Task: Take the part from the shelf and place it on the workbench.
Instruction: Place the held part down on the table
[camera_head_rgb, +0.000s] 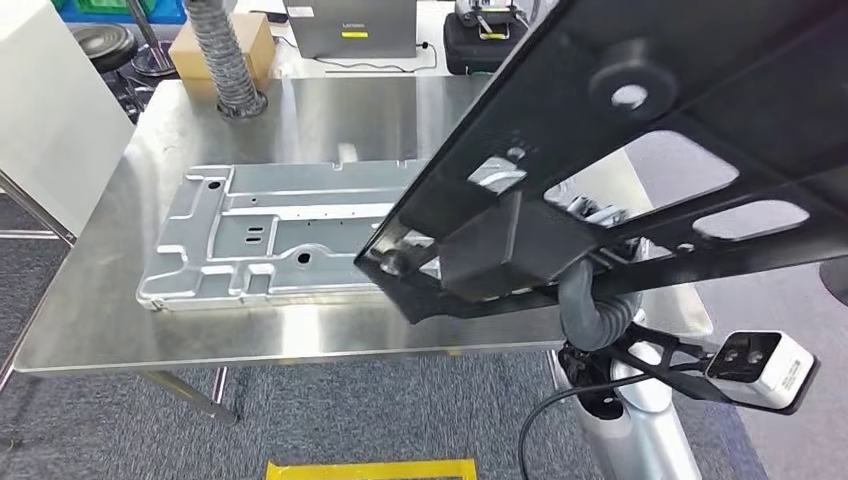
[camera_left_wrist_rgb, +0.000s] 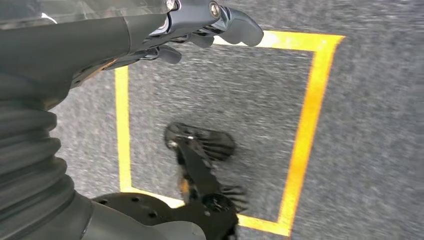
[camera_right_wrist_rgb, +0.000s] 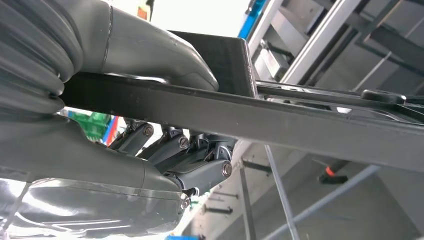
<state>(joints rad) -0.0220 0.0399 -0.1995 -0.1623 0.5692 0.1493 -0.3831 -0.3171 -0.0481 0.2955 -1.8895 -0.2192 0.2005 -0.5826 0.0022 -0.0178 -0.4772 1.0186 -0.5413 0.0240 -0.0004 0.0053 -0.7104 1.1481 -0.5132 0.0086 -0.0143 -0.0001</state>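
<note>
The right hand (camera_right_wrist_rgb: 165, 150) grips the black part (camera_head_rgb: 640, 150), thumb over and fingers under, its long axis running from seven to one o'clock above the workbench (camera_head_rgb: 300, 330); the left hand (camera_left_wrist_rgb: 200, 25) hangs empty, fingers loosely curled.

Grey carpet floor (camera_head_rgb: 400, 420) with yellow tape (camera_left_wrist_rgb: 305, 130); cardboard box (camera_head_rgb: 222, 45) behind.

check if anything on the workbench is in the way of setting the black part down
Yes. The right hand holds the black part above the workbench, and a silver metal panel already lies flat across the middle, under the part's near edge. Bare surface shows along the front edge and behind the panel.
</note>
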